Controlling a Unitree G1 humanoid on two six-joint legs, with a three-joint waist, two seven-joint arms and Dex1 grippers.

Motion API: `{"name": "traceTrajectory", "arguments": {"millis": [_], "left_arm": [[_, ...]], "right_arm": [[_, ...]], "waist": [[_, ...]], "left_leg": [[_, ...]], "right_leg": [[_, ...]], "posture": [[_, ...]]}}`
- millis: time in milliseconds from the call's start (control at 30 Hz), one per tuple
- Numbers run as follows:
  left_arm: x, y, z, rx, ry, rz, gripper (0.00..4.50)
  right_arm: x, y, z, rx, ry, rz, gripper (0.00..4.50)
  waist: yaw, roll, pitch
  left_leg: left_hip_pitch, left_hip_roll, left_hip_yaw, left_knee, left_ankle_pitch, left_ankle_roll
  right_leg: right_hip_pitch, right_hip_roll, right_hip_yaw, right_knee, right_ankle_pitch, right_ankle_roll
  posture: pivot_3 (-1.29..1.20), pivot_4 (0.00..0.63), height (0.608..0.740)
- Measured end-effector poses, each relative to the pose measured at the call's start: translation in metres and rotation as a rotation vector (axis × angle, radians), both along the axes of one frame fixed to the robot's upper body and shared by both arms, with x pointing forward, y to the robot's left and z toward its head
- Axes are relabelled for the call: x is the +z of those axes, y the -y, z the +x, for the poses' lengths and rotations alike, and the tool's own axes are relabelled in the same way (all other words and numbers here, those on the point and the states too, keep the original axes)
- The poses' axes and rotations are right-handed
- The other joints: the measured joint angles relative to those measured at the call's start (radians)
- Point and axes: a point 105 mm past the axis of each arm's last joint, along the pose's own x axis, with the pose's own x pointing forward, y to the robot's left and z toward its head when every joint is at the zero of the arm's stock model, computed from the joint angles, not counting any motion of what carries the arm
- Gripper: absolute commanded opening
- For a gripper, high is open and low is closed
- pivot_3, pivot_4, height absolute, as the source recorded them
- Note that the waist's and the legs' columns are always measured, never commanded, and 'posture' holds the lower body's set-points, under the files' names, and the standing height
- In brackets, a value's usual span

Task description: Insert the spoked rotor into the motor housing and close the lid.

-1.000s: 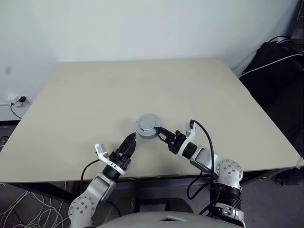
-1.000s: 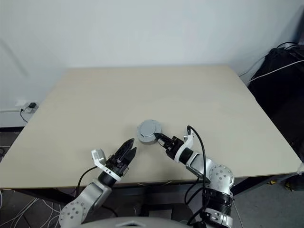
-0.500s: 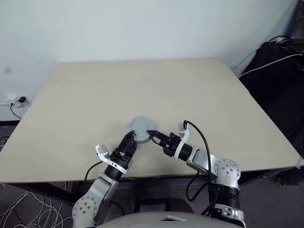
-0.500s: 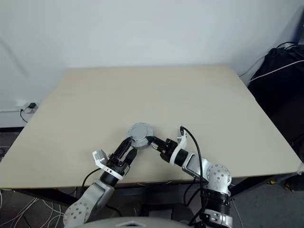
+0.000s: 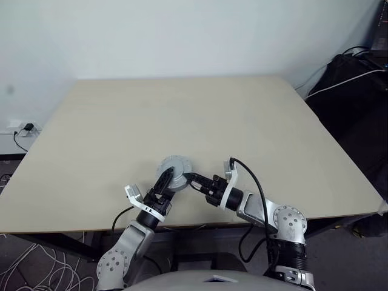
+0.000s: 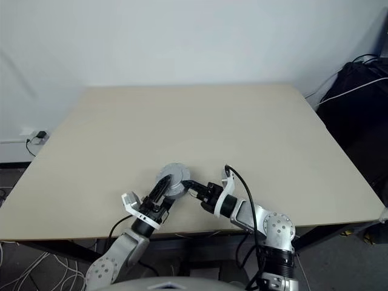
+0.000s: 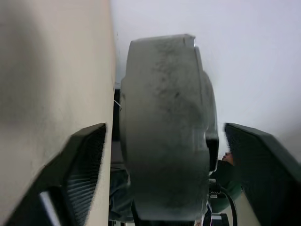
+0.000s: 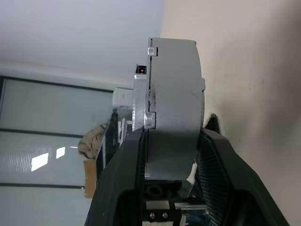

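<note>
A thick round grey unit sits low over the table near its front edge. The lid [image 5: 174,170], a grey disc with a raised hub, is its top face. Under it is the body that I take for the motor housing [image 8: 175,84]. The spoked rotor is hidden. My right gripper [image 5: 188,178] reaches in from the right and is shut on the unit's rim, with both fingers [image 8: 217,183] pressed against its sides. My left gripper [image 5: 164,181] comes from the near left and stands open around the motor housing [image 7: 162,84], with a small gap at each finger [image 7: 87,165].
The beige table [image 5: 182,115] stretches away bare behind the unit. Its front edge [image 5: 73,229] lies just under both wrists. A black bag with a white cable [image 5: 354,79] stands off the table's right side. A wall socket [image 5: 24,128] is at the left.
My right gripper has carried the grey unit left and toward the near edge. The left gripper, which stood apart from it before, now has its fingers on either side of it.
</note>
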Motion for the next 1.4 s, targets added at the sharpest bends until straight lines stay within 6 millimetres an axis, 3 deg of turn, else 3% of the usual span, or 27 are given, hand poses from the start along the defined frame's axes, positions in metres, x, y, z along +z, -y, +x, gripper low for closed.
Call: {"name": "traceTrajectory", "arguments": {"millis": [133, 433, 767, 933, 1067, 1200, 1267, 1400], "left_arm": [[0.001, 0.000, 0.000, 0.001, 0.002, -0.021, 2.08], [0.000, 0.000, 0.002, 0.015, -0.001, -0.033, 2.08], [-0.005, 0.000, 0.002, 0.020, -0.020, -0.017, 2.08], [-0.006, -0.001, 0.002, 0.025, -0.021, -0.003, 2.08], [-0.010, -0.011, 0.009, 0.085, -0.028, 0.065, 2.08], [-0.004, -0.036, 0.033, 0.210, -0.015, 0.156, 2.08], [0.003, -0.050, 0.048, 0.282, -0.007, 0.175, 2.08], [0.007, -0.074, 0.079, 0.402, -0.024, 0.218, 2.08]], "right_arm": [[0.001, 0.001, 0.000, -0.005, 0.001, 0.008, 1.25], [0.000, 0.002, 0.002, -0.026, 0.061, -0.050, 1.25], [0.008, 0.010, 0.006, -0.049, 0.129, -0.066, 4.49], [0.009, 0.011, 0.005, -0.037, 0.146, -0.076, 4.50], [-0.001, 0.020, 0.011, -0.036, 0.316, -0.382, 4.50], [-0.014, 0.032, 0.023, -0.079, 0.625, -0.776, 4.50], [-0.015, 0.031, 0.024, -0.062, 0.756, -0.873, 4.50], [-0.022, 0.031, 0.028, -0.080, 0.833, -0.927, 4.50]], "waist": [[0.000, 0.000, 0.000], [0.000, 0.000, 0.000], [0.000, 0.000, 0.000], [0.001, 0.000, 0.000], [0.003, 0.000, 0.000], [0.007, -0.001, 0.000], [0.009, -0.003, -0.001], [0.024, -0.008, -0.001]], "left_leg": [[0.000, 0.000, 0.000, 0.000, 0.000, 0.000], [0.000, 0.000, 0.000, 0.001, 0.000, 0.000], [0.000, 0.001, 0.000, 0.002, 0.000, 0.000], [0.000, 0.001, 0.000, 0.002, 0.000, 0.001], [0.000, 0.001, 0.000, 0.003, 0.000, 0.000], [0.001, 0.001, 0.000, 0.003, 0.001, -0.001], [0.001, 0.001, 0.000, 0.003, 0.002, -0.002], [0.004, 0.001, 0.000, 0.004, 0.003, -0.002]], "right_leg": [[0.000, 0.000, 0.000, 0.000, 0.000, 0.000], [0.001, 0.001, 0.000, 0.000, 0.000, 0.000], [0.001, 0.001, 0.000, 0.000, 0.001, 0.000], [0.001, 0.001, 0.000, 0.000, 0.001, 0.000], [0.001, 0.001, -0.001, 0.000, 0.001, 0.000], [0.001, 0.002, -0.001, 0.000, 0.002, 0.001], [0.001, 0.003, -0.002, 0.000, 0.003, 0.002], [0.006, 0.009, -0.002, 0.000, 0.004, 0.002]], "posture": [[0.00, 0.000, 0.740], [0.00, 0.000, 0.740], [0.00, 0.000, 0.740], [0.00, 0.000, 0.740], [0.00, 0.000, 0.740], [0.00, 0.000, 0.740], [0.00, 0.000, 0.740], [0.00, 0.000, 0.740]]}}
